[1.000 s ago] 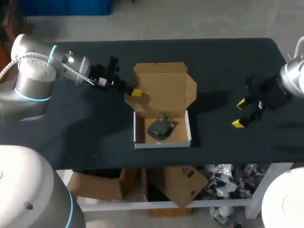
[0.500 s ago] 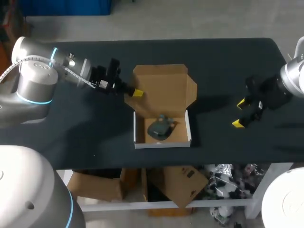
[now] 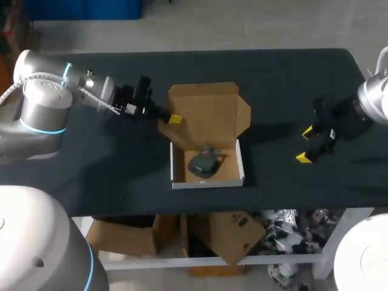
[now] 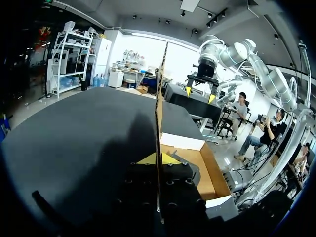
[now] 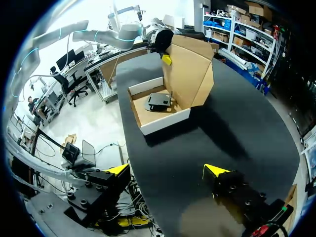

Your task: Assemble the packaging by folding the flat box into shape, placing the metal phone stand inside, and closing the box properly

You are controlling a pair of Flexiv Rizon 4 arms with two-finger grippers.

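Across the middle of the table (image 3: 285, 79), a bit toward its near edge, sits the box (image 3: 206, 183). It's already folded into a tray, with the lid (image 3: 206, 112) standing up off the back wall. The left arm comes in from the left edge, and its pincer (image 3: 171, 118) is clamped on the left edge of that lid. From the left wrist view the cardboard runs edge-on right between the two yellow tips, so I'd call it pinched tight. The right pincer (image 3: 307, 144) hovers near the right edge of the table, well apart from the box, fingers spread wide with nothing in them. The phone stand (image 3: 205, 162) is lying inside the tray, roughly central.

So folding and loading look done to me, and we're at the closing step. My guess is the next move needs the lid swung forward and down over the tray. The side flaps would have to tuck inside the walls, and the right arm might be needed to steady or press.

Hard to make out:
- From above, only one yellow tip of the left pincer shows; the other is behind the cardboard.
- The stand is a dark blob, so I can't tell which way it's lying.
- I can't tell whether the lid has a front tuck flap.
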